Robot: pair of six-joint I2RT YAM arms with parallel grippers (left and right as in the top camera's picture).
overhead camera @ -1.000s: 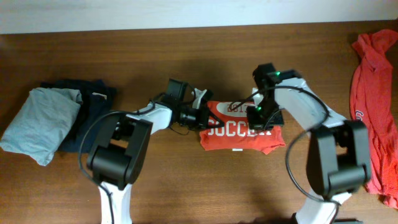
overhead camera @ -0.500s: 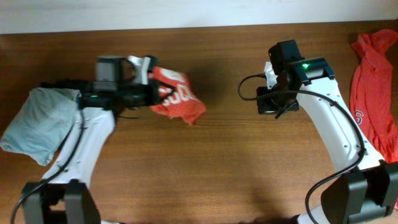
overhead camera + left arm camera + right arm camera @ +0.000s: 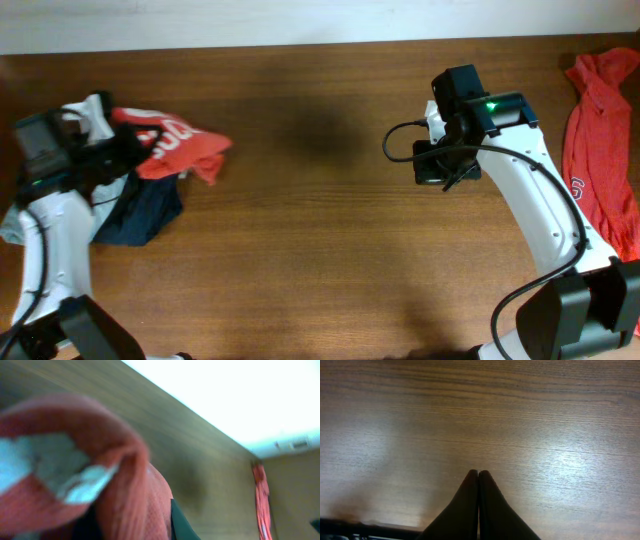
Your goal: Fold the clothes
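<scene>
In the overhead view my left gripper [image 3: 118, 152] is at the far left, shut on the folded orange-red T-shirt [image 3: 172, 145] with white lettering. The shirt hangs bunched over the dark navy garment [image 3: 148, 208]. The left wrist view is blurred, and the folded T-shirt [image 3: 75, 470] fills its lower left and hides most of the fingers. A second orange-red T-shirt [image 3: 598, 150] lies unfolded along the right edge and shows far off as the unfolded T-shirt [image 3: 261, 491]. My right gripper [image 3: 440, 172] hovers over bare wood right of centre, its fingers pressed together on nothing; the right gripper [image 3: 478, 474] points at the tabletop.
The navy garment lies at the left below the held shirt. A corner of light-grey cloth [image 3: 6, 226] peeks out beside my left arm. The wooden table [image 3: 300, 260] ends at a pale wall along the back.
My left arm has swung the folded shirt from the table's middle to the far left, over the navy garment. The right arm was still at the shirt a second ago and has since risen away from it.
</scene>
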